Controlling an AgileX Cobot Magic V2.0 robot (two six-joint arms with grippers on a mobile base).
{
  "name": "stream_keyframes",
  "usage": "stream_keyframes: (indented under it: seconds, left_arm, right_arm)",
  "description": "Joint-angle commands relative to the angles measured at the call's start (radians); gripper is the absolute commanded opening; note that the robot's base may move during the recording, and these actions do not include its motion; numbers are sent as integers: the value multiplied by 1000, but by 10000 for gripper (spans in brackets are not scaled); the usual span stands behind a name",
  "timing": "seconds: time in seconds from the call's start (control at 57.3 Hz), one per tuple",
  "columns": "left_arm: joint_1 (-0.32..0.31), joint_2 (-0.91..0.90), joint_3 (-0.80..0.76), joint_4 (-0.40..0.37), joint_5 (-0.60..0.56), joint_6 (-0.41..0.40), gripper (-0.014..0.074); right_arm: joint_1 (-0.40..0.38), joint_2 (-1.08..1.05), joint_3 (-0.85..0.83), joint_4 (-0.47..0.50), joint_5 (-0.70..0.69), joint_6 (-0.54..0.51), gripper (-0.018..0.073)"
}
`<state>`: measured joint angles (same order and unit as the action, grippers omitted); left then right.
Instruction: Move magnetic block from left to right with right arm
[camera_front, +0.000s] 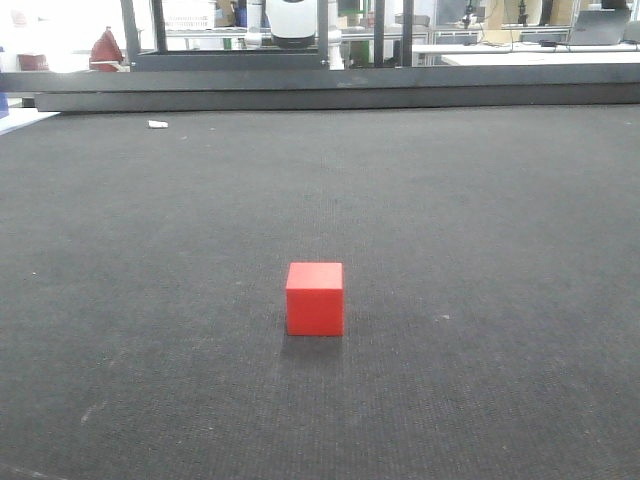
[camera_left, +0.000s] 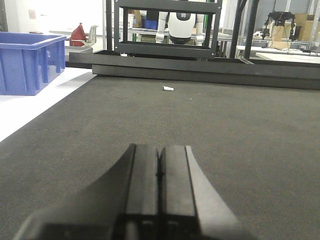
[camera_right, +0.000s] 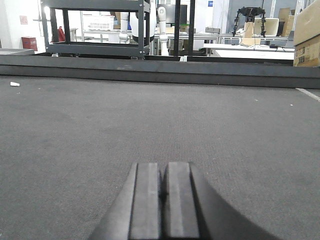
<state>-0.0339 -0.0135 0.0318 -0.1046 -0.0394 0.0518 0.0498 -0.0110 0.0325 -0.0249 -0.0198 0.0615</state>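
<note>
The magnetic block (camera_front: 315, 298), a small bright-red cube, sits alone on the dark carpeted table in the front view, near the middle. Neither gripper shows in that view. In the left wrist view my left gripper (camera_left: 160, 148) is shut, its two dark fingers pressed together with nothing between them, well above the carpet. In the right wrist view my right gripper (camera_right: 163, 165) is shut the same way and holds nothing. The cube appears in neither wrist view.
A small white scrap (camera_front: 157, 124) lies far back left on the carpet. A raised dark rail (camera_front: 330, 85) borders the table's far edge. A blue crate (camera_left: 27, 61) stands off the table's left side. Cardboard boxes (camera_right: 307, 35) stand at the far right.
</note>
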Motion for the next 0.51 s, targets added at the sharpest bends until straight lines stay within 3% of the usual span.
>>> stream_keyframes:
  seconds: [0.0,0.488]
  left_arm:
    - [0,-12,8,-5,-86,0,-126]
    - [0,-12,8,-5,-86,0,-126]
  right_arm:
    - [2,-20,-2,2,-80,-13,31]
    - [2,-20,-2,2,-80,-13,31]
